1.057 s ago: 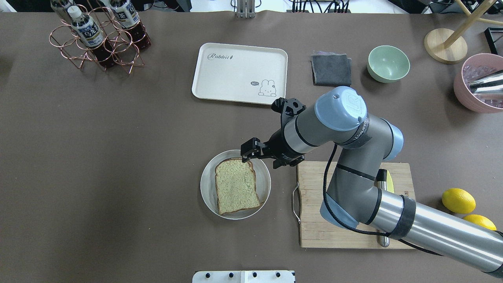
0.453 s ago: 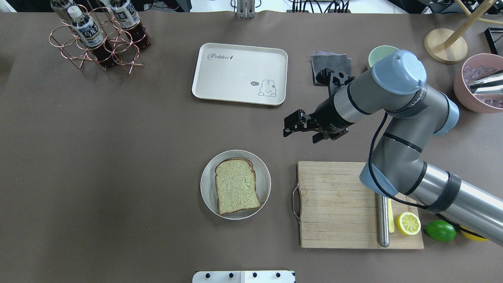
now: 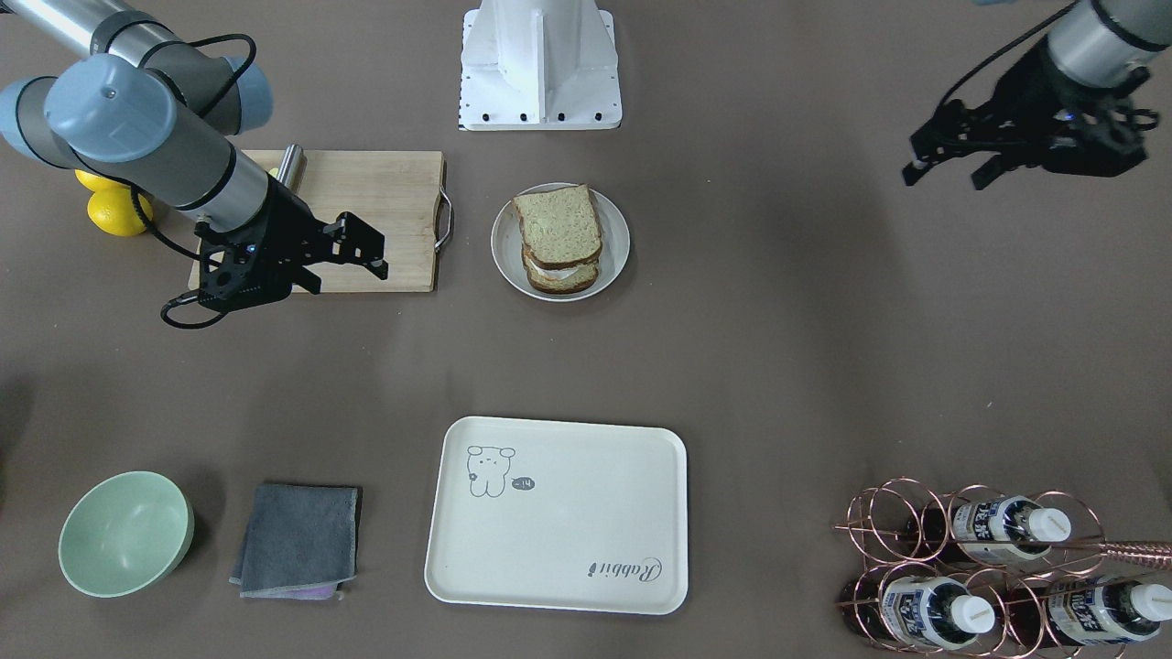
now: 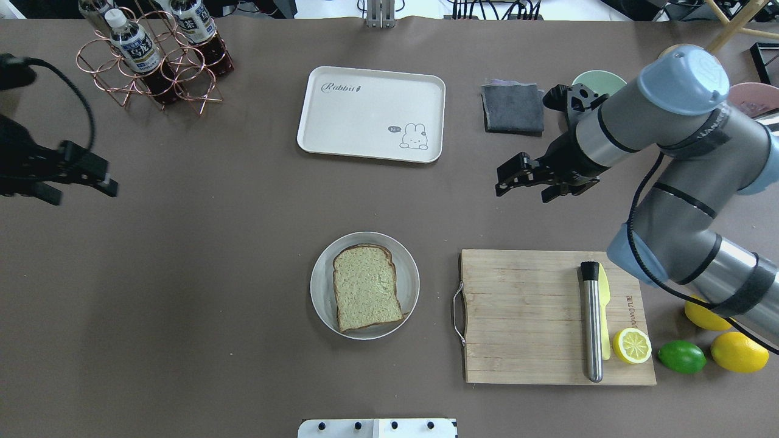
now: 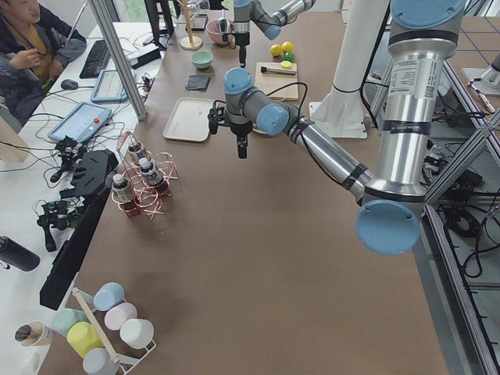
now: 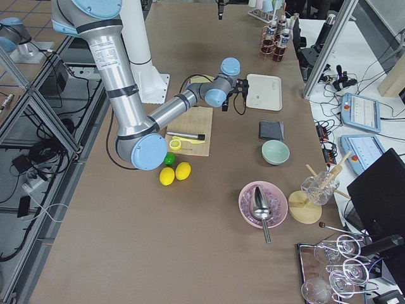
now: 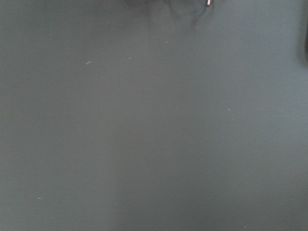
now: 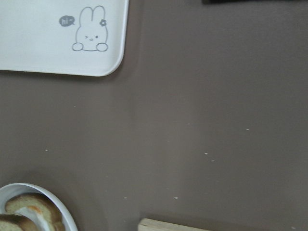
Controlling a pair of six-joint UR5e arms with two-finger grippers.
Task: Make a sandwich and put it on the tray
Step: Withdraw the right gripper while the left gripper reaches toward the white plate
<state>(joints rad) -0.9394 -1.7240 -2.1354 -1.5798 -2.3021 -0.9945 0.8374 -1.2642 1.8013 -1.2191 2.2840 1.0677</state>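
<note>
Where legible, "Rabbit" on tray (image 4: 365, 125)

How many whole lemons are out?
2 lemons, both on the table right of the cutting board: one beside the lime, one behind it, partly hidden by the right arm.

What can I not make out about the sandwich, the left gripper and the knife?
Egg in the sandwich: overhead view, the top slice covers it; right wrist view, the picture's corner cuts it off.
Whether the left gripper is open: overhead view, dark silhouette, its body cut by the left edge.
Yellow knife: overhead view, the steel rod hides part of it.
</note>
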